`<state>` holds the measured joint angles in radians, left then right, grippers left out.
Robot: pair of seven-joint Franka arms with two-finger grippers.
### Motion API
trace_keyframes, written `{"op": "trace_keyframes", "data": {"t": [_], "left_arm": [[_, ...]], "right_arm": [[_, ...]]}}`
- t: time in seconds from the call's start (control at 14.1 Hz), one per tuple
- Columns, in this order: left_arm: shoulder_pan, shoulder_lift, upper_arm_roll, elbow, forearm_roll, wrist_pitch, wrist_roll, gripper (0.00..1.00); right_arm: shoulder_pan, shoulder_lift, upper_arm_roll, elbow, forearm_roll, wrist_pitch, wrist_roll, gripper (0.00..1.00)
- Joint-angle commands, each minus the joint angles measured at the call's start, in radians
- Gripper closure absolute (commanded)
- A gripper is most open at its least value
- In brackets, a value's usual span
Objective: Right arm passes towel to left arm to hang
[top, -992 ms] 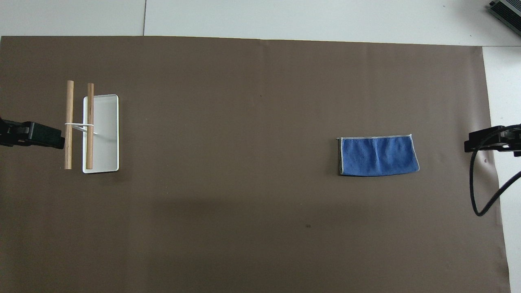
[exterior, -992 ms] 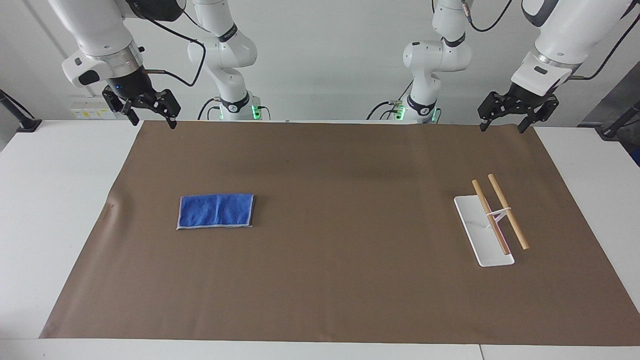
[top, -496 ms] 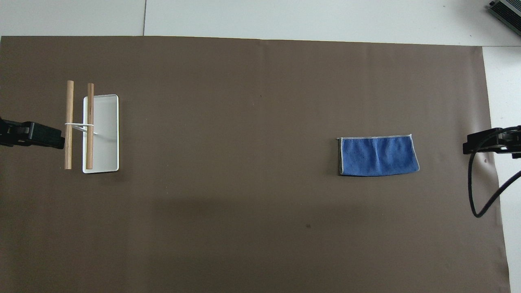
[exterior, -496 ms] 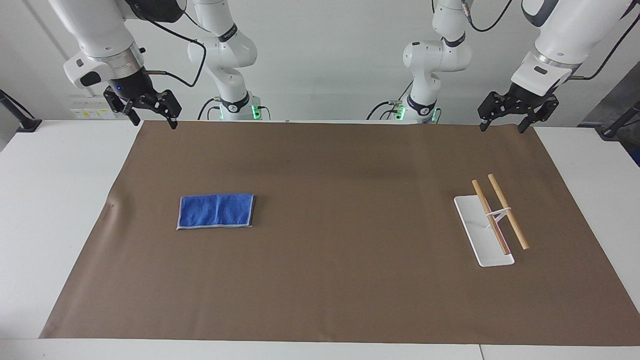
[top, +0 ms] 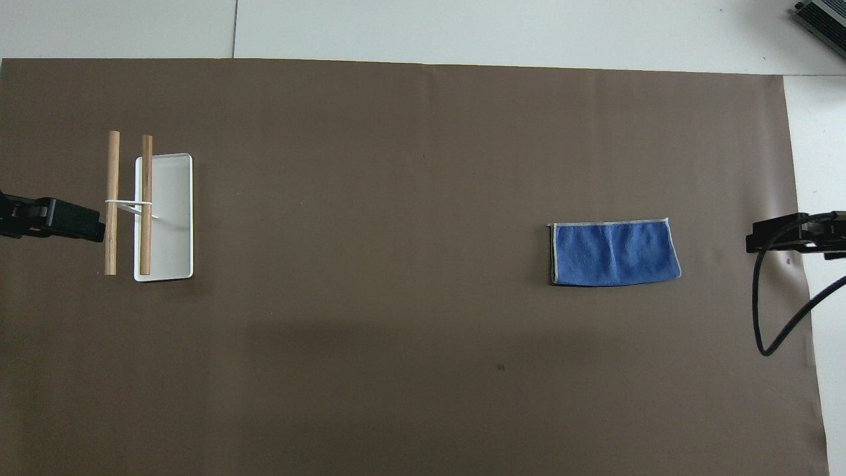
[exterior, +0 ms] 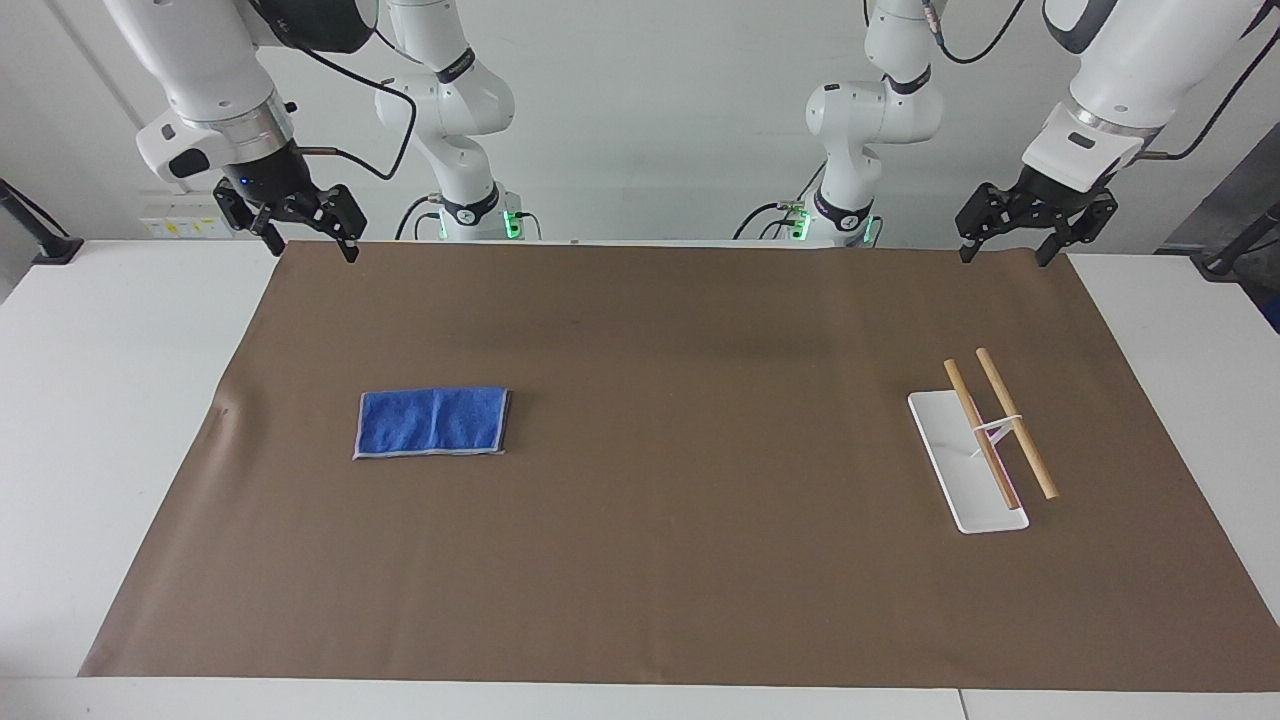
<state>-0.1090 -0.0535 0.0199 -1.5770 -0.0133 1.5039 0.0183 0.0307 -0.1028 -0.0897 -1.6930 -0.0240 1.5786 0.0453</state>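
Towel (exterior: 432,422) flat on mat (exterior: 660,560), right gripper (exterior: 308,246) spread empty, well apart, left gripper (exterior: 1003,253) spread empty

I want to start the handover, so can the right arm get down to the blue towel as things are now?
Probably yes. The towel lies flat and alone on the brown mat at the right arm's end; the right gripper is open, raised over the mat's edge, with nothing between.
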Motion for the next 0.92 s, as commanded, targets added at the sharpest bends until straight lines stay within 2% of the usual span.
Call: {"op": "trace_keyframes", "data": {"t": [0.0, 0.42, 0.64, 0.85], "left_arm": [[0.011, -0.025, -0.003, -0.021, -0.008, -0.007, 0.006, 0.00], [0.011, -0.025, -0.003, -0.021, -0.008, -0.007, 0.006, 0.00], [0.011, -0.025, -0.003, -0.021, -0.008, -0.007, 0.006, 0.00], [0.011, -0.025, -0.003, -0.021, -0.008, -0.007, 0.006, 0.00]], "right_arm": [[-0.005, -0.034, 0.004, -0.050, -0.008, 0.034, -0.012, 0.00], [-0.002, -0.021, 0.005, -0.085, -0.007, 0.070, -0.041, 0.00], [0.033, -0.015, 0.005, -0.212, 0.004, 0.237, -0.042, 0.00], [0.063, 0.058, 0.005, -0.270, 0.004, 0.381, -0.047, 0.00]]}}
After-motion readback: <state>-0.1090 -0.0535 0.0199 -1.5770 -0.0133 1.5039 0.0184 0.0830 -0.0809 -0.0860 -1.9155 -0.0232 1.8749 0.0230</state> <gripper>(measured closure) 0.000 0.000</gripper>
